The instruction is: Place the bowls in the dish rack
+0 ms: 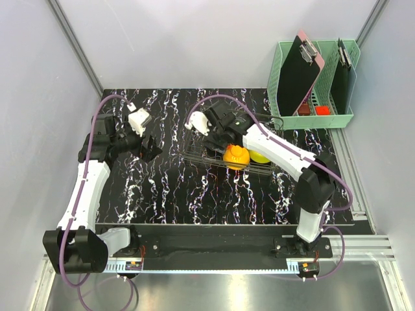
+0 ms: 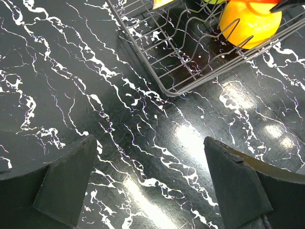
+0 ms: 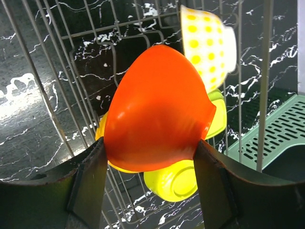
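The black bench had white squiggly lines. A green basket sat by its far right corner, with two dark clipboards standing inside.

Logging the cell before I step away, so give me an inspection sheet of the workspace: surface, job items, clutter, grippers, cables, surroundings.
Surface: black marbled table, glare patches, no spills seen.
Job's things: wire dish rack holding orange bowl and others; red-orange bowl held above it.
Clutter: mint basket with clipboards.
Grippers: right gripper shut on red-orange bowl; left gripper open, empty.
Cables: purple cables along arms.
Surroundings: pale walls.
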